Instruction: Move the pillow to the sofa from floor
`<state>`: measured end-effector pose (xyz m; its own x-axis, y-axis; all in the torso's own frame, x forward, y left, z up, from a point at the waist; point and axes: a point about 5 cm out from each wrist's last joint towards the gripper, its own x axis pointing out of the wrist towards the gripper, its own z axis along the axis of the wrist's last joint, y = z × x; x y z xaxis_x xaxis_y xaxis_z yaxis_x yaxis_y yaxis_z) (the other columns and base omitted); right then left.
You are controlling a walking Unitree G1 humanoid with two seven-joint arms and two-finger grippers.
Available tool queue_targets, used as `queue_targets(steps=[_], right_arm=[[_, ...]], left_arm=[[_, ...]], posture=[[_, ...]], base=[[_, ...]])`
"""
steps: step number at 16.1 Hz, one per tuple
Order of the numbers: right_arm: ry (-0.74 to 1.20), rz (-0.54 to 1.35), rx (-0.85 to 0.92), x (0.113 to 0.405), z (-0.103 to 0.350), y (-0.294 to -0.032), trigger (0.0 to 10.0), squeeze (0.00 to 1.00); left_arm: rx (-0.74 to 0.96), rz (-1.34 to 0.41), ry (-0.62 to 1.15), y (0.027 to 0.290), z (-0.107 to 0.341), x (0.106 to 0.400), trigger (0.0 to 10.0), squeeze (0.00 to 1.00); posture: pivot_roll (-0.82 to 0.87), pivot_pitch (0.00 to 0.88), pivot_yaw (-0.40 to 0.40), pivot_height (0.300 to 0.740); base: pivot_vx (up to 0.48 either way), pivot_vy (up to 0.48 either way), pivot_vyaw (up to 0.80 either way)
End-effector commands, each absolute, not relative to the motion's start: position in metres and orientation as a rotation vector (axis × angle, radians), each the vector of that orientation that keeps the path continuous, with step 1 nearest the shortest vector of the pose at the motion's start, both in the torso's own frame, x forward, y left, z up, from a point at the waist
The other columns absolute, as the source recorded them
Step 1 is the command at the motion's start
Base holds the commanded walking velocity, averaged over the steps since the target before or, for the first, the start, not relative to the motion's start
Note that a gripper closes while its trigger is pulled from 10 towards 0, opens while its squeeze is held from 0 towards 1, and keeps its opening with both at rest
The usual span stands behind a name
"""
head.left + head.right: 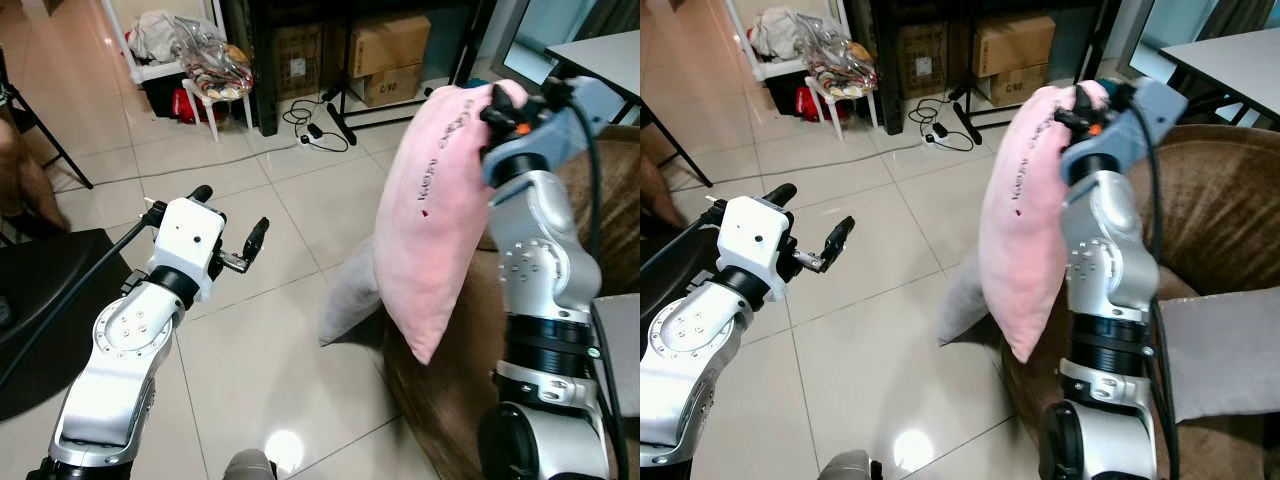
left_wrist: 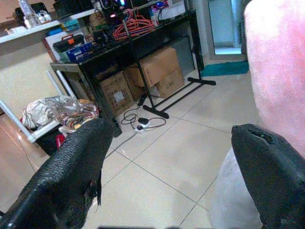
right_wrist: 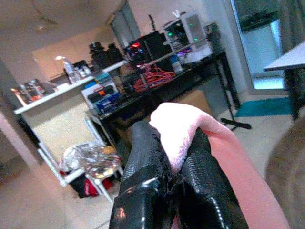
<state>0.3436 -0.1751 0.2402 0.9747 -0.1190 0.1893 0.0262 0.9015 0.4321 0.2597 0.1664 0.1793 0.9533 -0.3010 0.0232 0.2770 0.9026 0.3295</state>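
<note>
**A:** Start at the right pincer (image 3: 174,183). What has it got?

**B:** Its two black fingers are squeezed together on a top corner of the pink pillow (image 1: 435,210). The pillow hangs off that pinch, clear of the tiled floor (image 1: 300,330), beside the front edge of the brown sofa (image 1: 1220,220). A grey pillow (image 1: 350,295) sits just behind its lower end, propped against the sofa's base.

**A:** And the left pincer (image 1: 228,222)?

**B:** Spread wide with nothing in it, held out over the floor, well apart from the pillow.

**A:** So the step in hand is the carry across and the drop?

**B:** I'd judge so. The lift looks done; the pillow isn't on the seat yet. The hold is only a corner, so the soft body will likely swing. A slow sweep over the seat would keep it from slipping out of the pinch.

**A:** Anything to steer clear of?

**B:** The lower tip hangs near the sofa's front edge and the grey pillow. I'd keep the wrist high until the whole pillow is over the cushion, then lower until it rests before letting go. Released too near the edge, it would probably slide back to the floor.
</note>
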Motion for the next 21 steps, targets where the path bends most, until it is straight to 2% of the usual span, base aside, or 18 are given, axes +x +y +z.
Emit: queue_targets(steps=[1,4,8,13,16,21], right_arm=[[-0.163,-0.058,0.411,0.341,0.232,-0.174,10.0,0.00],[-0.150,-0.030,0.398,0.331,0.220,-0.166,10.0,0.00],[-0.176,-0.069,0.404,0.323,0.224,-0.173,10.0,0.00],[-0.247,-0.089,0.383,0.317,0.239,-0.179,10.0,0.00],[-0.247,-0.115,0.367,0.307,0.235,-0.184,10.0,0.00],[-0.241,-0.157,0.371,0.301,0.234,-0.191,10.0,0.00]], left_arm=[[0.334,-0.271,-0.071,0.169,0.178,0.259,10.0,0.00],[0.342,-0.264,-0.061,0.170,0.173,0.259,10.0,0.00],[0.352,-0.279,-0.062,0.168,0.172,0.257,10.0,0.00],[0.372,-0.300,-0.075,0.177,0.179,0.263,10.0,0.00],[0.372,-0.352,-0.070,0.172,0.176,0.268,10.0,0.00],[0.357,-0.346,-0.083,0.170,0.177,0.273,10.0,0.00]], posture=[[-0.01,0.000,-0.024,0.740],[-0.01,0.000,-0.021,0.740],[-0.02,0.000,-0.006,0.740],[-0.03,0.000,0.048,0.740],[-0.07,0.000,0.098,0.740],[-0.08,0.000,0.072,0.740]], base=[[0.000,0.000,0.00],[0.000,0.000,0.00],[0.000,0.000,0.00],[0.000,0.000,0.00],[0.000,0.000,0.00],[0.000,0.000,0.00]])
